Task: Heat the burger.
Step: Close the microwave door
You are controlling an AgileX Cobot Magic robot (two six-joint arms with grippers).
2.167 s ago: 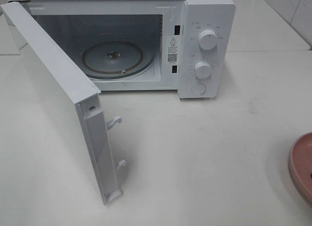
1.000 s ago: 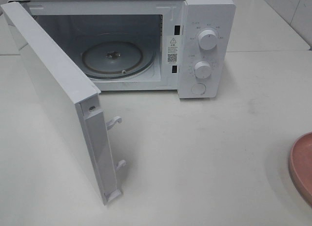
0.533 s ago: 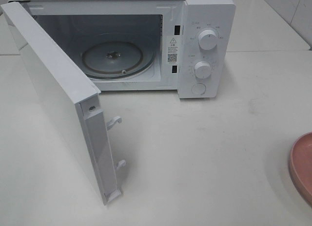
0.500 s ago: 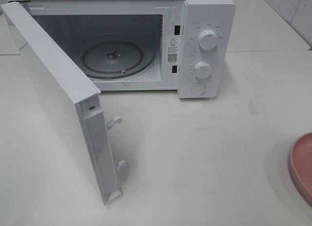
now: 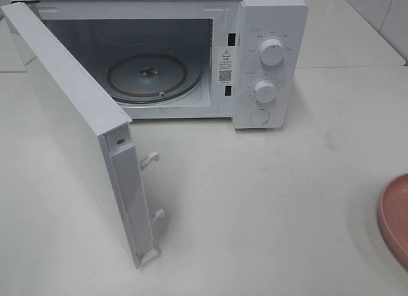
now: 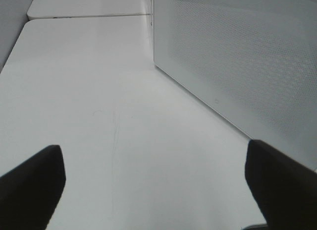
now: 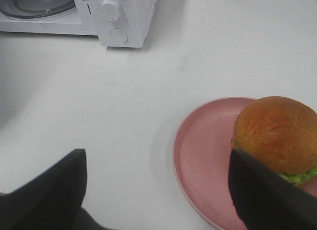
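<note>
Burger sits on the pink plate at the far right of the table, well apart from the microwave. Going left to right: the left gripper hangs low beside the swung-open microwave door, jaws spread and empty; the microwave shows its glass turntable; the right gripper, jaws spread, hovers near the burger.

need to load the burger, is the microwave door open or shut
Open. The door is swung wide to the left, and the bare turntable shows inside the microwave.
</note>
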